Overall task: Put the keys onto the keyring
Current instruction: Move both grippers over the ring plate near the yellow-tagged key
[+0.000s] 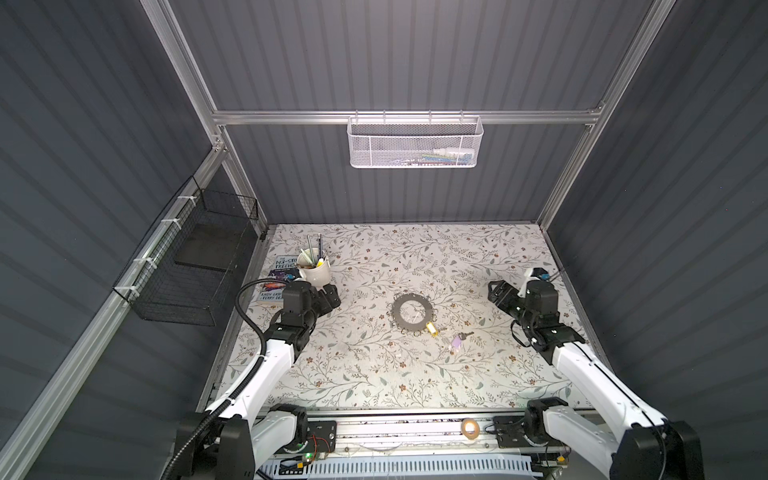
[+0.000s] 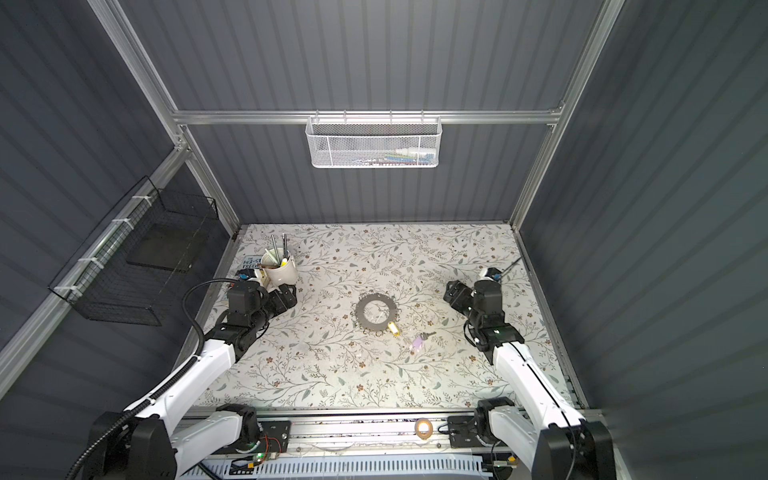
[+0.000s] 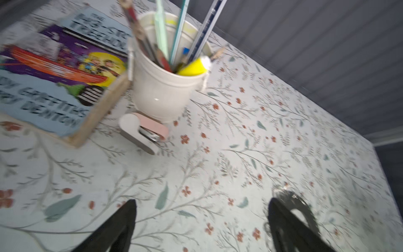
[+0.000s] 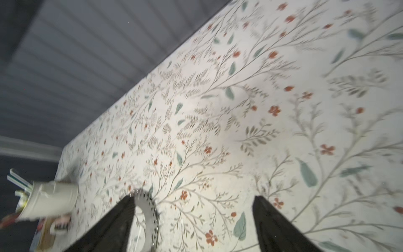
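The keyring point(image 1: 396, 312) point(image 2: 360, 312), a flat grey metal ring with small wire loops round its rim, lies mid-table. A key with a yellow tag point(image 1: 431, 328) point(image 2: 394, 329) lies against its near right rim; whether it hangs on a loop I cannot tell. A key with a lilac tag point(image 1: 456, 342) point(image 2: 418, 342) lies loose further right. My left gripper point(image 1: 332, 297) point(image 3: 201, 201) hovers open, left of the ring, by the mug. Off to the ring's right my right gripper point(image 1: 496, 293) point(image 4: 194, 197) is open and holds nothing. Each wrist view shows part of the keyring point(image 3: 305, 205) point(image 4: 148, 209) behind one finger.
A white mug of pens point(image 1: 315, 272) point(image 3: 161, 91) and a book point(image 1: 280, 270) stand at the back left, with a small pink and white stapler point(image 3: 141, 131) beside them. A tan tape roll point(image 1: 470, 427) sits on the front rail. Baskets hang on the back wall point(image 1: 415, 143) and left wall point(image 1: 187, 270).
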Tool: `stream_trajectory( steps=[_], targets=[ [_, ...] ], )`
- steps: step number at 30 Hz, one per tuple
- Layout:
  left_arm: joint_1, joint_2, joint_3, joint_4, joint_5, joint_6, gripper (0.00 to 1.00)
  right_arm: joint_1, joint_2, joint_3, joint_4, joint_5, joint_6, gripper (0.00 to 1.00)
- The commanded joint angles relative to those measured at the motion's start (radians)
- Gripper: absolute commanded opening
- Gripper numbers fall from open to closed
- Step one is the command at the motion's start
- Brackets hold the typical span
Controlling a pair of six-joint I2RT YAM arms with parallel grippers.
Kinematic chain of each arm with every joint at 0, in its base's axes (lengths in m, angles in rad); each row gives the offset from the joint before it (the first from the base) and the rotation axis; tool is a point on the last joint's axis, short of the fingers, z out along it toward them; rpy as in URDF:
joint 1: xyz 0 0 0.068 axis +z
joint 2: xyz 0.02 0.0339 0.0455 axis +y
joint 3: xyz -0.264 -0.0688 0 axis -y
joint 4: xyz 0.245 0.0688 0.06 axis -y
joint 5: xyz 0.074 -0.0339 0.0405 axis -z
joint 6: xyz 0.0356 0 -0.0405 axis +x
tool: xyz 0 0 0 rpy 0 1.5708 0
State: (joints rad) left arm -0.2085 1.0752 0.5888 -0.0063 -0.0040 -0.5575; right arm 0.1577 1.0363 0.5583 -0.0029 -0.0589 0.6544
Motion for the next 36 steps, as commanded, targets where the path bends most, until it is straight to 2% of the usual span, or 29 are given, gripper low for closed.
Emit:
stream_trajectory(
  steps=[1, 3, 5, 9, 14, 20, 30, 36],
  targets=[
    [-0.06, 0.008, -0.012, -0.048, 0.245, -0.027, 0.81, 0.063, 0.072, 0.043, -0.055, -0.146, -0.073, 0.75],
    [-0.096, 0.048, -0.015, -0.042, 0.322, -0.051, 0.66, 0.111, 0.156, 0.067, -0.046, -0.174, -0.097, 0.68],
    [-0.147, 0.084, -0.015, -0.035, 0.362, -0.066, 0.58, 0.154, 0.234, 0.095, -0.046, -0.187, -0.114, 0.58],
    [-0.273, 0.136, -0.007, -0.01, 0.308, -0.083, 0.43, 0.229, 0.384, 0.155, -0.023, -0.223, -0.122, 0.32],
    [-0.375, 0.257, 0.004, 0.082, 0.297, -0.133, 0.31, 0.284, 0.514, 0.207, -0.012, -0.21, -0.111, 0.15],
    [-0.457, 0.381, 0.034, 0.13, 0.26, -0.146, 0.29, 0.318, 0.601, 0.212, 0.003, -0.206, -0.095, 0.1],
    [-0.468, 0.433, 0.05, 0.156, 0.234, -0.162, 0.3, 0.361, 0.648, 0.199, 0.023, -0.211, -0.067, 0.08],
    [-0.468, 0.449, 0.055, 0.154, 0.221, -0.166, 0.3, 0.396, 0.599, 0.128, 0.075, -0.244, -0.009, 0.07]
  ],
)
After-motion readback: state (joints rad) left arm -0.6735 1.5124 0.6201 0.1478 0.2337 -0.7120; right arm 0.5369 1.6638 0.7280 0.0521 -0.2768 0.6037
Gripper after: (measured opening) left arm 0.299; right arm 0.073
